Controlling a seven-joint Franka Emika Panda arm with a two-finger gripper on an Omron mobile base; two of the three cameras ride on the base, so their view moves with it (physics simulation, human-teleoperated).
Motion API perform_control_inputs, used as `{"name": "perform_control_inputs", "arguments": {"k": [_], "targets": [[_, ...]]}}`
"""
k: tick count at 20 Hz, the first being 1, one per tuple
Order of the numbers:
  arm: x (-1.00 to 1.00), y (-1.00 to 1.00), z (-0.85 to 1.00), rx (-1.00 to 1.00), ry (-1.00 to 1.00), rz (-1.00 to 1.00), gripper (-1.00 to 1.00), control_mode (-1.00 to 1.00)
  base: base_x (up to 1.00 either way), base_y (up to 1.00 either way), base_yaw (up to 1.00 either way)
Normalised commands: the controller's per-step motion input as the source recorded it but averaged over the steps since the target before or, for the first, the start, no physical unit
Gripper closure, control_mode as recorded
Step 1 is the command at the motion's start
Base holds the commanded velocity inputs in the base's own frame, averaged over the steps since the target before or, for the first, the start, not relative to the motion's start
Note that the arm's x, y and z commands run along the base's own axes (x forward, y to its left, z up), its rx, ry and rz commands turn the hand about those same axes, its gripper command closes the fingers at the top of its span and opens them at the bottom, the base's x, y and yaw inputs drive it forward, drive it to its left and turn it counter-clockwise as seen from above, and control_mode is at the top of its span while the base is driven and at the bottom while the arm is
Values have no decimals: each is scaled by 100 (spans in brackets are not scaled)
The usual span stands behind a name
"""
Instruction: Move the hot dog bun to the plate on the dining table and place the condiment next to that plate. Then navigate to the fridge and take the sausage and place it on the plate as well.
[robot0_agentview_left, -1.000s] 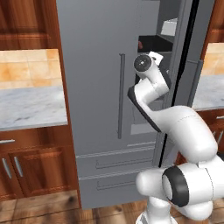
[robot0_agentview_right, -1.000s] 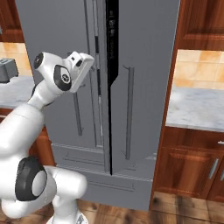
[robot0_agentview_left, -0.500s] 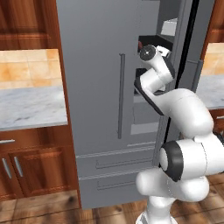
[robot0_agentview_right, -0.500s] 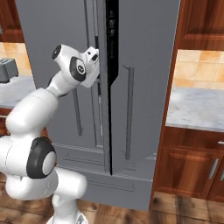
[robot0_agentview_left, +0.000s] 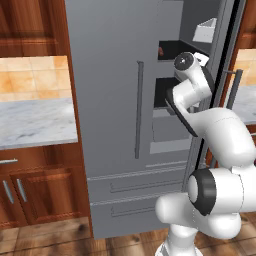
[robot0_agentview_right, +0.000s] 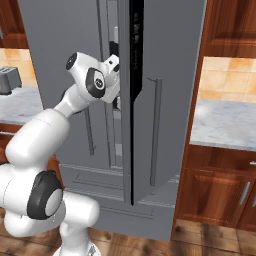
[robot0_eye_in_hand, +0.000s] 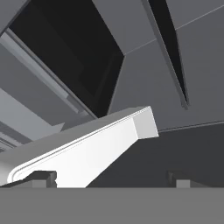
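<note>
The tall grey fridge (robot0_agentview_left: 115, 100) stands in front of me with its right door (robot0_agentview_right: 134, 100) swung open. On an inner shelf, left of my hand, a small reddish-brown bit of the sausage (robot0_agentview_left: 160, 50) shows. My gripper (robot0_agentview_left: 201, 57) reaches into the opening at shelf height, and in the right base view it (robot0_agentview_right: 115, 64) slips behind the open door's edge. In the hand view the gripper (robot0_eye_in_hand: 111, 179) is open, its fingertips (robot0_eye_in_hand: 43, 177) wide apart with nothing between them. The bun, plate, condiment and dining table are out of view.
A white box (robot0_agentview_left: 205, 31) sits on the inside of the right door, and a white tray edge (robot0_eye_in_hand: 100, 148) lies close ahead of the fingers. Marble counters (robot0_agentview_left: 35, 122) over wood cabinets flank the fridge. A toaster (robot0_agentview_right: 6, 80) stands at far left.
The arm has stretched up and forward, carrying the hand from in front of the fridge into the open compartment. The jaws have stayed wide and the base has not moved.
</note>
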Motion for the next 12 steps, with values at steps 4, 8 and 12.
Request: {"name": "perform_control_inputs", "arguments": {"k": [4,8,12], "targets": [[-22,-96,2,1,0,-1,-100,-100,0,0,0],[-14,-100,15,5,0,-2,-100,-100,0,0,0],[-1,-100,29,9,6,-5,-100,-100,0,0,0]]}}
